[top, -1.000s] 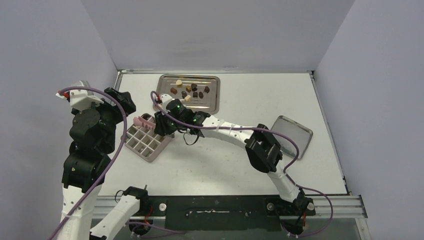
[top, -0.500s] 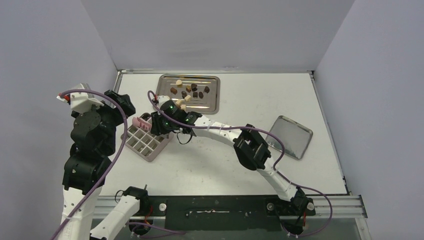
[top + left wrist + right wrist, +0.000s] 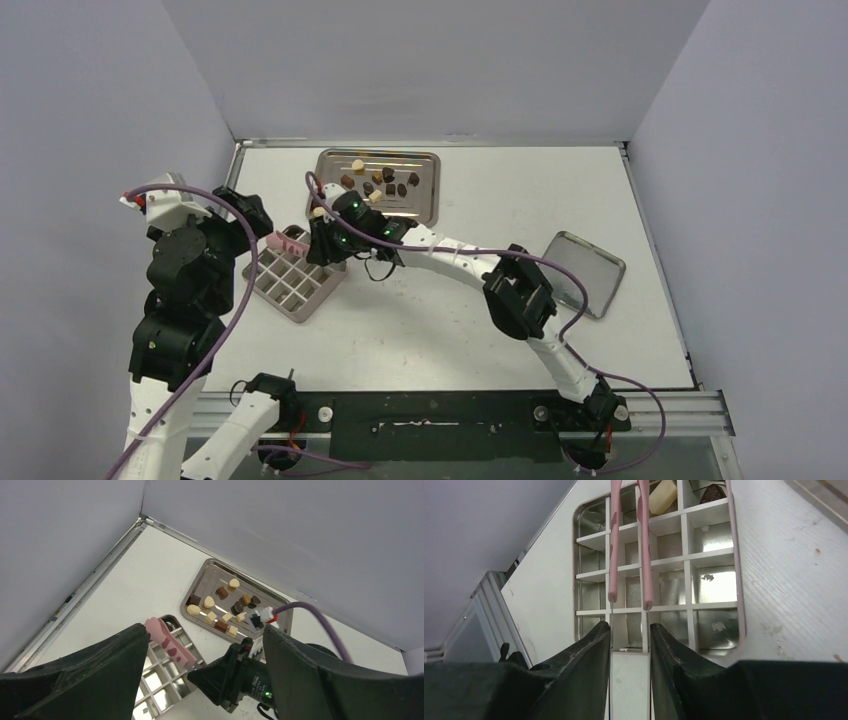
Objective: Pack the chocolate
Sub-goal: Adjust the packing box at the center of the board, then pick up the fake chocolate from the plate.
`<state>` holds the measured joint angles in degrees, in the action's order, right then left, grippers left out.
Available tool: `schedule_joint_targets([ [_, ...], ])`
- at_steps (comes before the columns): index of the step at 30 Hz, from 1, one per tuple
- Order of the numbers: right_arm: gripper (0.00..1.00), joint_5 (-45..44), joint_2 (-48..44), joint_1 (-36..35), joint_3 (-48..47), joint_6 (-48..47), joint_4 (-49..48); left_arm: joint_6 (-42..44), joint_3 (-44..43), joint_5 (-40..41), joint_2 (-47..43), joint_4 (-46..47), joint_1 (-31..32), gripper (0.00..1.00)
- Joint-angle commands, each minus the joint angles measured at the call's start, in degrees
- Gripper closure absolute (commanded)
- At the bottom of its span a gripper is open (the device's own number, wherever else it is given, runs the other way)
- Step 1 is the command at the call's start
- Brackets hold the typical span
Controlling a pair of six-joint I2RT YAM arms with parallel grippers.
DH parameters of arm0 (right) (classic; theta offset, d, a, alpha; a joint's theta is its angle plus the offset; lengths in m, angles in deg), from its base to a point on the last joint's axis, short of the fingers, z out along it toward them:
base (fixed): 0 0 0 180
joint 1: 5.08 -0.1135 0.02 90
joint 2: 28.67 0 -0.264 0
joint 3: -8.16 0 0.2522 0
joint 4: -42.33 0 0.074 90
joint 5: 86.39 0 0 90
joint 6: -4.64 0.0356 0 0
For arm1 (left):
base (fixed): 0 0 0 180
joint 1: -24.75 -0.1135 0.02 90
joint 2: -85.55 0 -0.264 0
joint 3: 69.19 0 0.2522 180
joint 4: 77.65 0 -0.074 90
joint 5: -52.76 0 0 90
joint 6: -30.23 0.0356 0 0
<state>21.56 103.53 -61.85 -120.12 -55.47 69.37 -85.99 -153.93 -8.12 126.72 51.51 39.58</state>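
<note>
1. Black-fingered, the right gripper [image 3: 630, 627] pinches the pink plastic tongs [image 3: 644, 555]. Its jaws stand narrowly parted, and the two thin pink arms line up with their inner faces. Exactly where black meets pink is hard to make out.
2. The tongs run to 12 o'clock in the right wrist view and are cut off by the frame, far end unseen. Below them is a gridded metal box [image 3: 684, 555] of shiny square cells with rounded corners.
3. Two chocolate chunks [image 3: 663, 495], one cream and one dark, sit in the box's farthest row, just right of the tongs.
4. The other chunks lie loose on a shallow steel tray [image 3: 430, 205] at the table's 12 o'clock, apart from the box.
5. The left gripper [image 3: 205, 630] hangs spread wide and holding nothing, high at the table's 9 o'clock edge, close to the pale lilac wall [image 3: 100, 100].
6. Matte, faintly scuffed white tabletop [image 3: 400, 320] stretches broad from the box at 9 o'clock to a flat grey metal lid [image 3: 585, 272] at 3 o'clock. The right arm arches over it, hiding part.
</note>
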Motion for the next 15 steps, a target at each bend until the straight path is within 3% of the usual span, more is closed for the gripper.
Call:
schedule_joint_targets([
  [1,0.7,1.09,-12.0,2.98,4.97,-1.7,-6.13,1.08,0.9,0.07,-1.31,2.8,-0.33,0.18],
  [9,0.69,-10.63,-15.88,7.58,11.07,-9.66,0.53,0.92,7.47,-1.62,-4.08,6.5,-0.32,0.18],
  [15,0.68,-19.56,-14.4,8.61,8.78,-19.45,8.09,2.14,15.32,-1.4,-8.09,11.07,0.09,0.18],
])
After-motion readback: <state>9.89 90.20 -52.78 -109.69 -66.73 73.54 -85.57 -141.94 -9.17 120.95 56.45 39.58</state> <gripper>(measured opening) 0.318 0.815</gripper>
